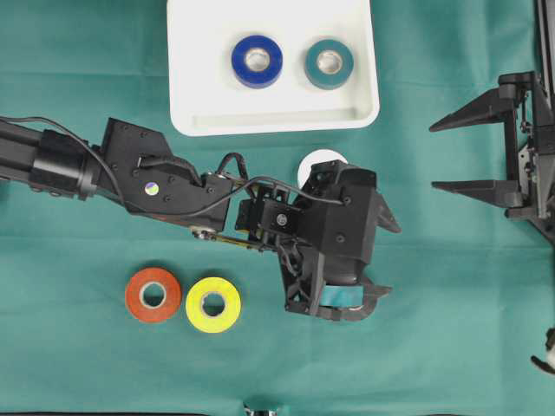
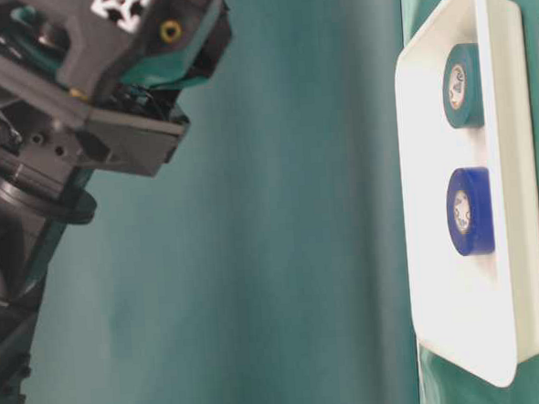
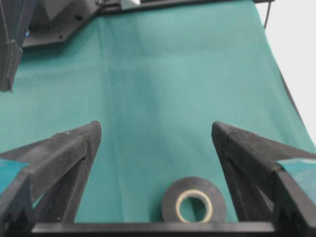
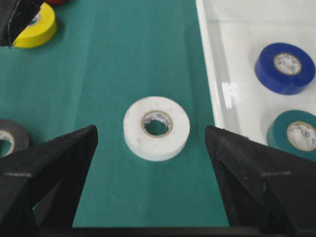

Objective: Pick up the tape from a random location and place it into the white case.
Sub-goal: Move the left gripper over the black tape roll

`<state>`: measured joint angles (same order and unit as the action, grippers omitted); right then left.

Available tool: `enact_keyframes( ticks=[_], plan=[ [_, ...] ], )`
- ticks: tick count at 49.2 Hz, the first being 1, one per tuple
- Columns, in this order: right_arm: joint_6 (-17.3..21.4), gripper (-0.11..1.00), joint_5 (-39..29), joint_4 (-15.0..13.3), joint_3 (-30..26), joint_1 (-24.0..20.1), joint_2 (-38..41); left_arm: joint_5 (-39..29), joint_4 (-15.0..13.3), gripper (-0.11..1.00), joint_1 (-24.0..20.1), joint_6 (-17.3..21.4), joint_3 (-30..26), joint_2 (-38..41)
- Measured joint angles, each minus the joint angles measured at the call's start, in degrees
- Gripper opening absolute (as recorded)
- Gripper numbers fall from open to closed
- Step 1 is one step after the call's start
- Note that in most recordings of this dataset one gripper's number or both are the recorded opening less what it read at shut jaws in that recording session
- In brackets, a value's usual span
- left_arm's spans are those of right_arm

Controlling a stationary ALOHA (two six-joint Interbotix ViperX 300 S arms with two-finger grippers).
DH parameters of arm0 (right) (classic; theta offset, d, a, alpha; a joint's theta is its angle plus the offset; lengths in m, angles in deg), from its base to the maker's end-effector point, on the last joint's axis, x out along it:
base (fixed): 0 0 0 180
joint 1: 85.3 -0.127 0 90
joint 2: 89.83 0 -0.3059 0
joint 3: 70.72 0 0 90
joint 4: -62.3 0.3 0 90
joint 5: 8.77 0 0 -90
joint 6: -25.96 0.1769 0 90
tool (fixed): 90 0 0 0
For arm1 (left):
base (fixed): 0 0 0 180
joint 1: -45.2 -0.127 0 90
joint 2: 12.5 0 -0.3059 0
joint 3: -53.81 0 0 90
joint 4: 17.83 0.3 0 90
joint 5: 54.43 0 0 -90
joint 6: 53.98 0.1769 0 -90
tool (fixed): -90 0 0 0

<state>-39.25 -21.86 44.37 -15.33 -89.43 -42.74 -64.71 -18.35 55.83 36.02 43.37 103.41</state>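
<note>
Left claw (image 3: 155, 143), spread wide, hangs with black tape (image 3: 194, 206) on the cloth below it.

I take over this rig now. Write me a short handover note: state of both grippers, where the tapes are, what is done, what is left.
Left gripper: jaws open, empty, over the black tape on the cloth.
Right gripper: jaws open, empty, at the right side.
White case: holds the blue tape and the teal tape. Those two are done.
Left on the cloth: black tape, white tape just below the case, orange tape and yellow tape side by side.
Likely next: grasp the black tape.
</note>
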Motion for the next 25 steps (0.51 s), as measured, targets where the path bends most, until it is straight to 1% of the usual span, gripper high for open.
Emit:
enact_keyframes(
  ticks=[3,7,18,25],
  plan=[
    [0.0,0.87,0.0,0.0,0.0,0.0,0.0,-1.8,-0.1,0.98,0.1,-0.9,-0.8,0.3],
    [0.0,0.87,0.0,0.0,0.0,0.0,0.0,-6.2,-0.1,0.98,0.0,-1.8,-2.5,1.1],
    [0.0,0.87,0.0,-0.1,0.0,0.1,-0.1,-22.7,0.0,0.98,-0.2,-2.1,-10.5,4.7],
    [0.0,0.87,0.0,0.0,0.0,0.1,0.1,-31.3,0.4,0.98,-0.3,-2.1,-16.1,7.1]
  ],
)
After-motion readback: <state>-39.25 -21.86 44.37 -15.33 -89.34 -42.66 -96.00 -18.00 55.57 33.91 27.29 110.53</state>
